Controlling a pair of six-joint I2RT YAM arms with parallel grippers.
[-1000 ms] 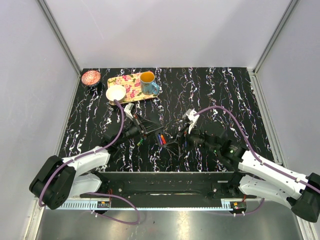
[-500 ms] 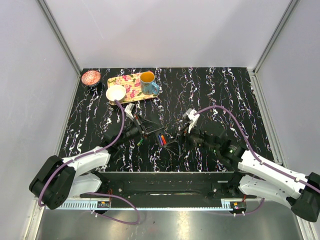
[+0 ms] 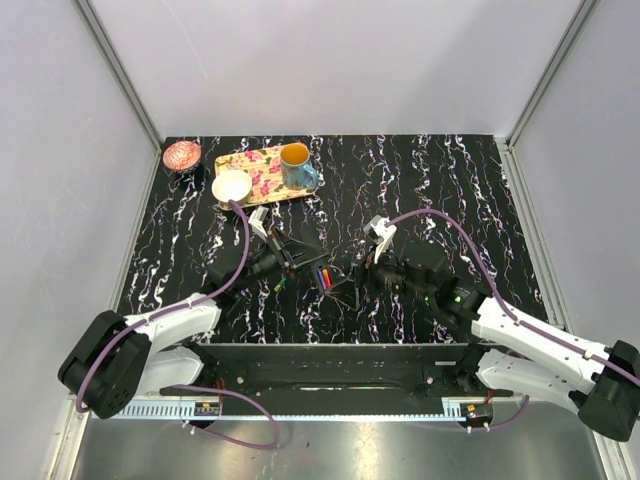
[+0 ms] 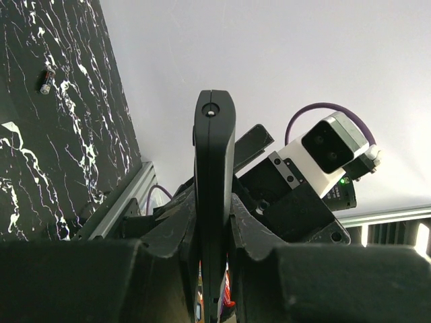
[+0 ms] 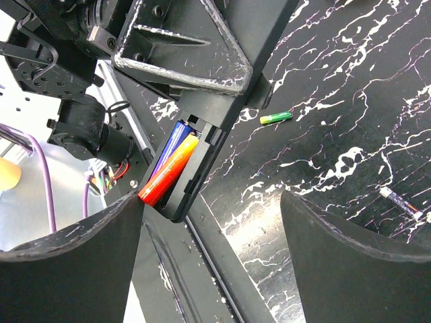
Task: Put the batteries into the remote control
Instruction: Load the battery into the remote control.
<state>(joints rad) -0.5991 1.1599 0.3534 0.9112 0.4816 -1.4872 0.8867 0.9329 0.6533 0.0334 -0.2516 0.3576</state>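
On my far left, at the back corner of the table [image 3: 450, 190], I see a pink bowl [image 3: 182, 155]. Just beside it is a floral tray [image 3: 262, 172], carrying a white bowl [image 3: 231, 186] at its near-left end and a teal mug [image 3: 296, 166] at its right end. Toward the middle, my left gripper [image 3: 305, 266] is clenched on the remote control [image 3: 322, 276]. From the left wrist camera the remote stands edge-on, pinched between the two fingers [image 4: 174, 225], with its upper end sticking well past them. On the near side of that gripper a green battery [image 3: 281, 285] lies loose on the marble; in the right wrist view it sits just beyond the remote's edge, not touching it. The remote is held above the tabletop near the front centre, between the two arms, with its battery recess turned toward my right wrist camera. In that recess a blue battery [image 5: 172, 142] and a red-orange battery [image 5: 168, 176] lie side by side, touching. Further right, my right gripper [image 3: 352, 282] sits close to the remote, its fingers [image 5: 74, 262] spread wide and the remote's end between them. At the right edge of that wrist view a slim purplish battery [image 5: 399, 200] lies alone on the table, well apart from the green one
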